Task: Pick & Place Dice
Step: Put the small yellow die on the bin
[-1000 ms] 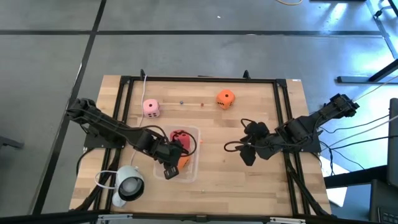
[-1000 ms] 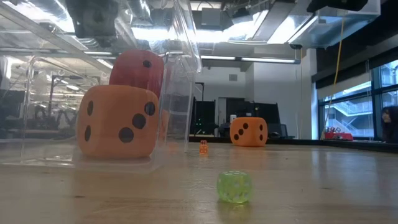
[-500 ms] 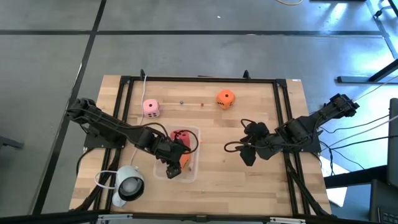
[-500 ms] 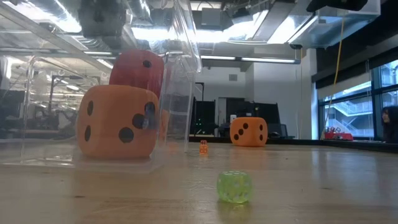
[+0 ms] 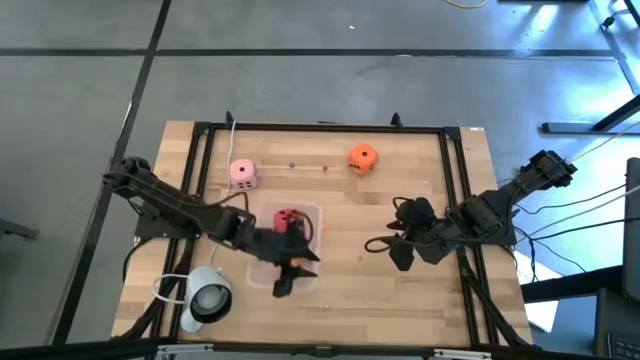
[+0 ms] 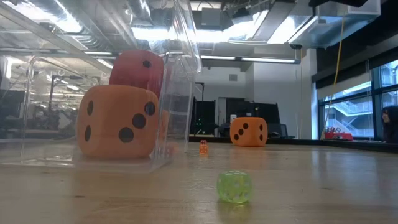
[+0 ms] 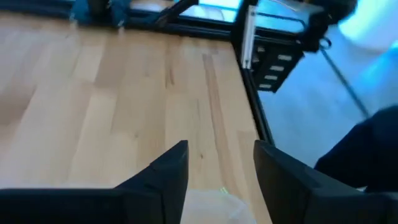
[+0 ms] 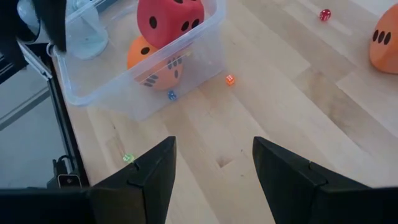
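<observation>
A clear plastic box (image 5: 316, 284) holds an orange die (image 8: 154, 62). A red die (image 8: 169, 18) rests on top of that one and shows in the high view too (image 5: 288, 219). The pale pink die (image 5: 242, 173) and the second orange die (image 5: 362, 158) sit on the table near its far edge. My left gripper (image 5: 293, 274) hovers open over the box's near end and hides the boxed orange die from above. Its wrist view shows the left gripper (image 7: 217, 168) with the table, the box's edge and a tiny green die between the fingers. My right gripper (image 5: 385, 246) waits open to the right of the box.
Tiny dice lie on the wood: a green one (image 6: 234, 186) near the box's near side, and an orange one (image 8: 229, 79) and a blue one (image 8: 171, 94) beside its right wall. A white round device (image 5: 207, 297) sits at the near left. A black frame (image 5: 452, 180) borders the table.
My left gripper has risen above the box, out of the low view, and swung toward the table's right side. It now covers the boxed orange die in the high view. The dice have stayed put.
</observation>
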{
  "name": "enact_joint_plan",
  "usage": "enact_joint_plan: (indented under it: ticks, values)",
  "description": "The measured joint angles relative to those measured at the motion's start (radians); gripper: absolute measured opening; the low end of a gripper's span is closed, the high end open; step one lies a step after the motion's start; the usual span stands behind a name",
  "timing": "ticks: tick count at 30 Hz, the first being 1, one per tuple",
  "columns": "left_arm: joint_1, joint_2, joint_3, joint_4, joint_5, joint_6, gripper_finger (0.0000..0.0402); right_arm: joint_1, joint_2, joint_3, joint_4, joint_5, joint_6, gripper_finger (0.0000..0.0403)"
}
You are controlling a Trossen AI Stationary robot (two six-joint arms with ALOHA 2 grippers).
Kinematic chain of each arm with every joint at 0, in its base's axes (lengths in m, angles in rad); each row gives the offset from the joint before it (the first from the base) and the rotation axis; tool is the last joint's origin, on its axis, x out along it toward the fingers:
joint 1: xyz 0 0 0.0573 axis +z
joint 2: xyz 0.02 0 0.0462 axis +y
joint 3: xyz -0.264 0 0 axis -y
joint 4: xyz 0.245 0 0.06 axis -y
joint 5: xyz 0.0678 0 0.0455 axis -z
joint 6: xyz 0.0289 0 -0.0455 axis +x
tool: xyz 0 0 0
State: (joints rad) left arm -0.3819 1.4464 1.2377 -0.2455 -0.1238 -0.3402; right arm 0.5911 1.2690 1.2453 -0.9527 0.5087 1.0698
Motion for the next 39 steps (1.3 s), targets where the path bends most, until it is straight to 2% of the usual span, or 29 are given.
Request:
enact_joint_plan:
  ticks: [5, 10, 19, 24, 32, 36, 39]
  values:
    - [-0.037, 0.08, 0.025, 0.025, -0.013, 0.101, 0.0163, 0.0, 0.0, 0.0, 0.0, 0.0, 0.011, 0.0213]
    - [-0.058, 0.202, 0.161, -0.008, -0.02, 0.215, 0.017, 0.0, 0.0, 0.0, 0.001, -0.001, 0.016, 0.0213]
    - [-0.063, 0.444, 0.524, -0.428, -0.04, 0.448, 0.0171, 0.0, 0.0, 0.0, 0.003, -0.028, 0.045, 0.0213]
    - [-0.064, 0.535, 0.662, -0.501, 0.015, 0.536, 0.0171, 0.009, 0.0, 0.0, 0.003, -0.03, 0.05, 0.0213]
    - [-0.064, 0.599, 0.709, -0.534, 0.096, 0.612, 0.0171, 0.04, 0.0, 0.0, 0.004, -0.029, 0.075, 0.0213]
    - [-0.074, 0.615, 0.709, -0.557, 0.098, 0.639, 0.0168, 0.054, 0.0, 0.0, 0.007, -0.029, 0.076, 0.0213]
    - [-0.094, 0.619, 0.709, -0.553, 0.056, 0.624, 0.0163, 0.066, 0.0, 0.0, 0.01, -0.028, 0.076, 0.0213]
